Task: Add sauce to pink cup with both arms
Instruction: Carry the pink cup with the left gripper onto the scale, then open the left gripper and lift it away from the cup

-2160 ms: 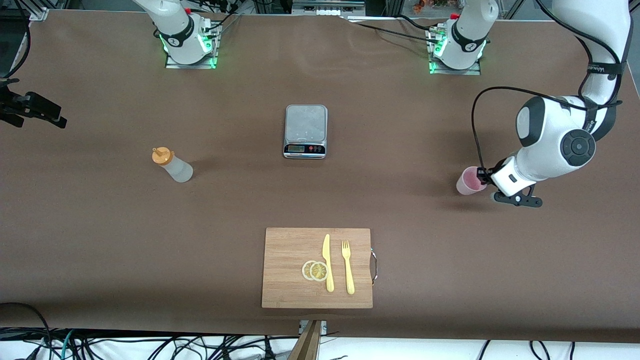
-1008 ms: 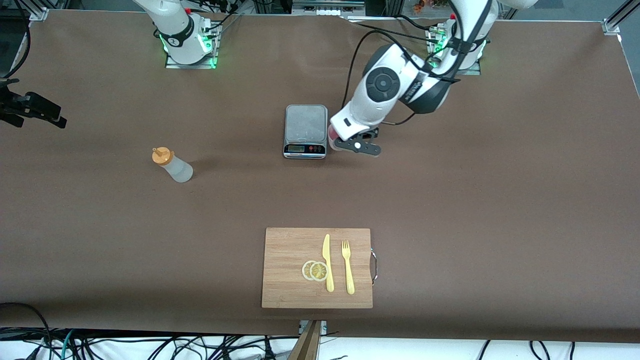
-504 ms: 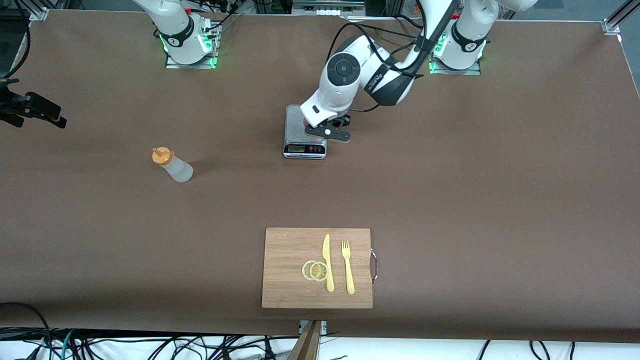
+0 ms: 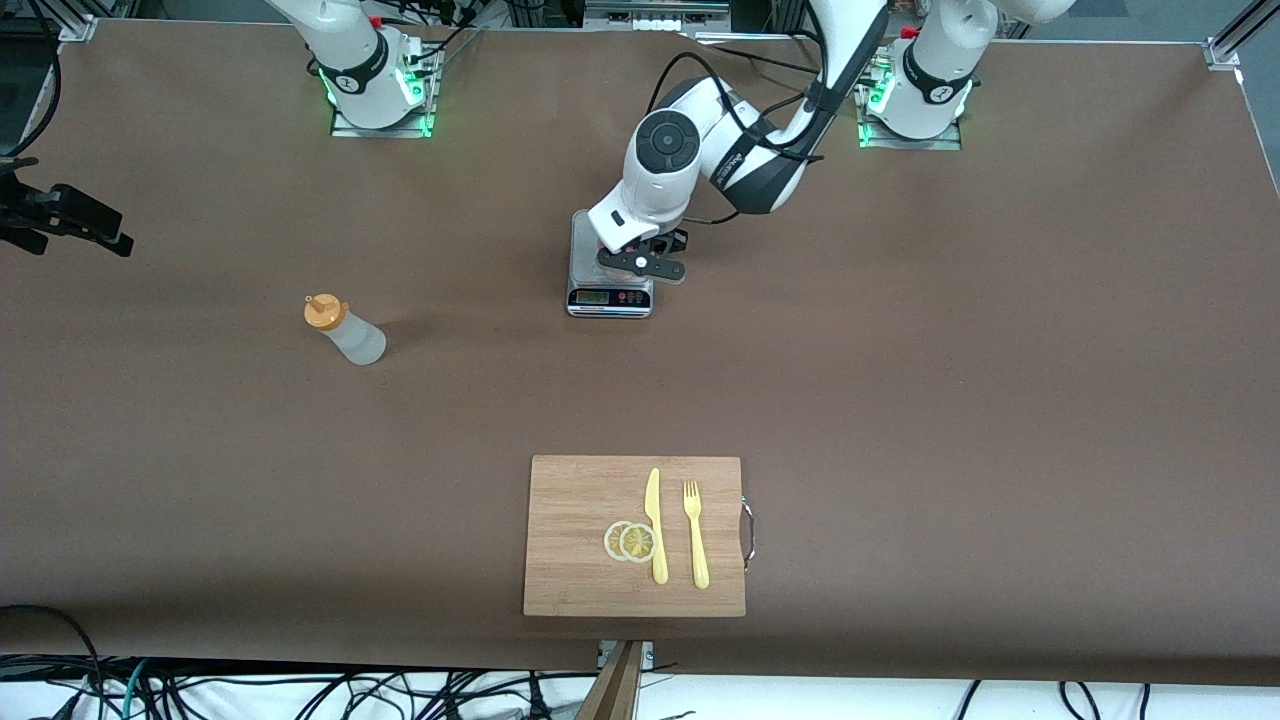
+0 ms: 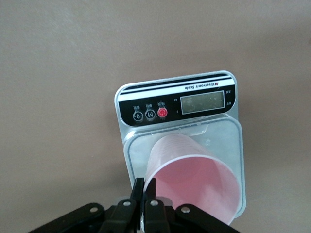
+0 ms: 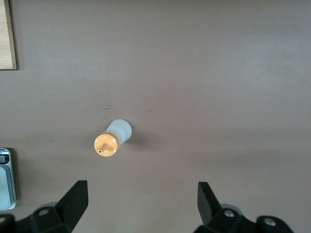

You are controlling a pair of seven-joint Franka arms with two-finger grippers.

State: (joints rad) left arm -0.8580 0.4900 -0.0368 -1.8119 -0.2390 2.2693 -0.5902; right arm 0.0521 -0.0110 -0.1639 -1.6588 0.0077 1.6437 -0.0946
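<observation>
Left gripper clamped on the pink cup rim, over the scale.
I see the right gripper with jaws wide apart, high over bare table; the sauce stands well ahead of them, open room all round.

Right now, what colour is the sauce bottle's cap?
Orange, on the sauce bottle; the right wrist view shows it best.

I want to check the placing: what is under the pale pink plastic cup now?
The silver kitchen scale lies under the pale pink plastic cup, which the left gripper pinches by its rim. Whether the cup's base touches is hidden.
</observation>
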